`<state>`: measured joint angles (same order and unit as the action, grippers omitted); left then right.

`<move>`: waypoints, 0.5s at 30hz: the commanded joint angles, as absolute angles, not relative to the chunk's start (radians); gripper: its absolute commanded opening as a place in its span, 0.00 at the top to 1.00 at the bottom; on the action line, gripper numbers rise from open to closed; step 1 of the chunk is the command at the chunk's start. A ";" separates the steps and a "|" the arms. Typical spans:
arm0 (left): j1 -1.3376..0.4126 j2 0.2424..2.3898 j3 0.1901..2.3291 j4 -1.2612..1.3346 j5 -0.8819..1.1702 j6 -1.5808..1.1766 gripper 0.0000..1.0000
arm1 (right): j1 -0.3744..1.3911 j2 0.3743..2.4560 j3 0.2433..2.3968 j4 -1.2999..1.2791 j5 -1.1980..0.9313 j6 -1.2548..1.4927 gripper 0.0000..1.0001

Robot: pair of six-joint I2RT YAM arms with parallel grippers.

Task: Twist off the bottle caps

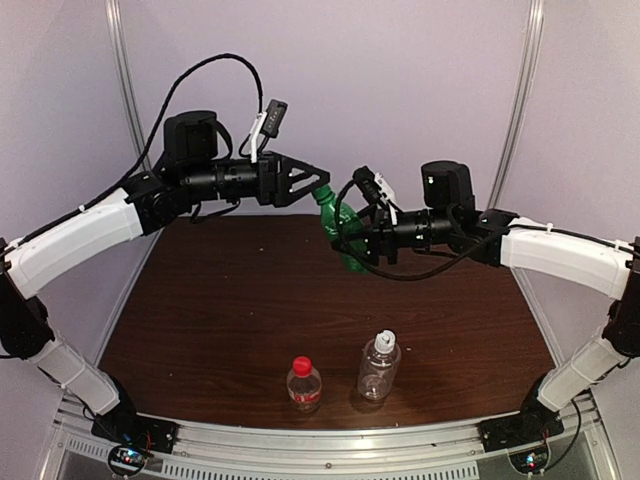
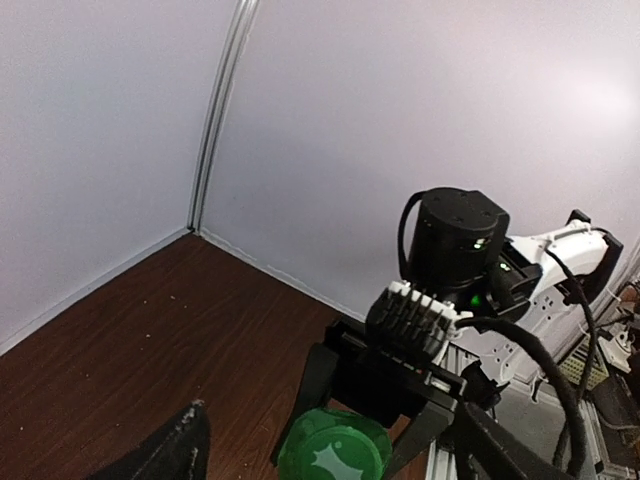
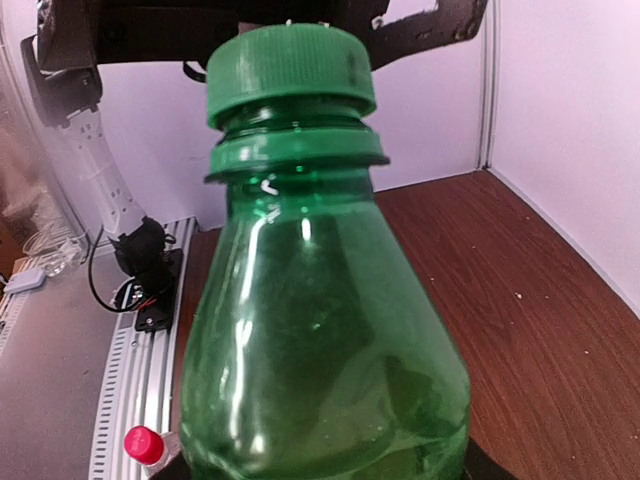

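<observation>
Right gripper (image 1: 352, 238) pinched the green bottle (image 1: 330, 215) round its body, holding it above the table (image 1: 220, 300) and tilted, neck aimed at my left gripper (image 1: 322, 183); I judged this was so one arm could brace while the other turned. Left jaws stood spread, one on each side of the green cap (image 2: 335, 452), not touching it as far as I could tell. Cap sat on the neck above the collar ring; whether loosened, I could not tell. Left wrist view looked onto the cap's top, with my fingers (image 2: 180, 445) wide at the lower corners, which the top view only hinted at. Right wrist view gave the cap's ribbed side and seating but hid my right jaws behind the bottle; the top and left wrist views showed that grip. Red cap (image 1: 302, 365) on the short bottle (image 1: 304, 390) and white-grey cap (image 1: 385, 340) on the ribbed bottle (image 1: 378, 375) stood upright near the front edge, beside each other but apart, well away from both grippers
</observation>
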<state>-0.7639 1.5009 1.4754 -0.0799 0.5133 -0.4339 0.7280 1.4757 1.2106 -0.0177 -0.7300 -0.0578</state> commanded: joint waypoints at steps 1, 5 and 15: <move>-0.755 1.456 1.470 -0.050 0.707 -0.270 0.14 | 0.720 1.469 1.253 -0.047 -0.961 -0.056 0.44; -0.755 1.456 1.470 -0.056 0.829 -0.212 0.13 | 0.721 1.499 1.284 -0.053 -1.064 -0.033 0.44; -0.755 1.473 1.479 -0.079 0.916 -0.162 0.35 | 0.720 1.523 1.308 -0.035 -1.158 0.000 0.44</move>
<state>-0.7609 1.4715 1.4754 -0.0860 0.8490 -0.1974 0.7238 1.5154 1.2732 -0.0559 -1.0962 -0.0174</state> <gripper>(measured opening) 0.692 0.563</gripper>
